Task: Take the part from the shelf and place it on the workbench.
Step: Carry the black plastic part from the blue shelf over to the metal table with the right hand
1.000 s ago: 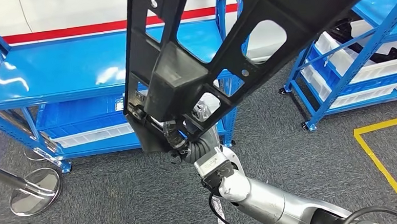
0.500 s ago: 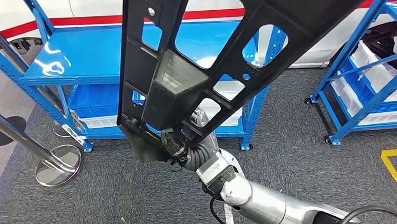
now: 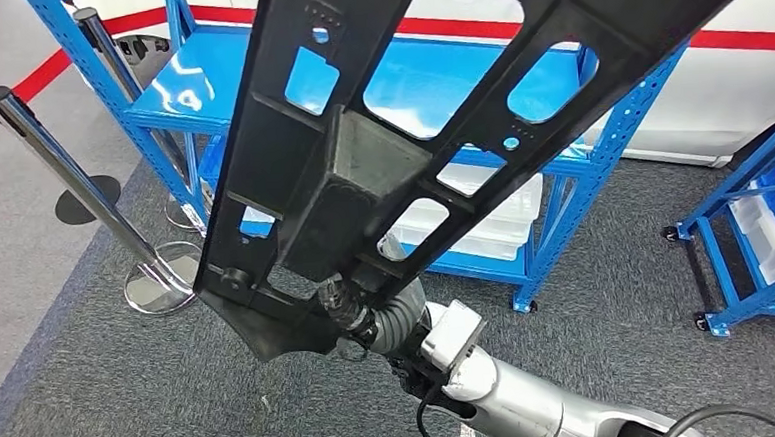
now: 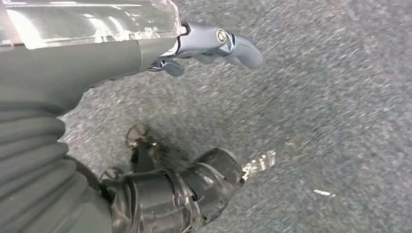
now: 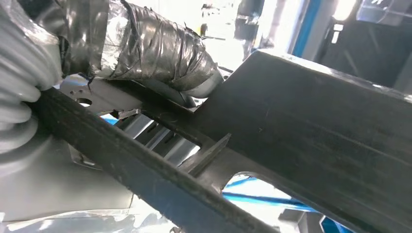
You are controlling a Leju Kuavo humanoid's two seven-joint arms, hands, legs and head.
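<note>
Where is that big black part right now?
In the head view, the black part is held up by the right hand, in front of the blue shelf.

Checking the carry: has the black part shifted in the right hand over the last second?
Cannot tell. The camera turned; the black part sits alike on the right hand.
</note>
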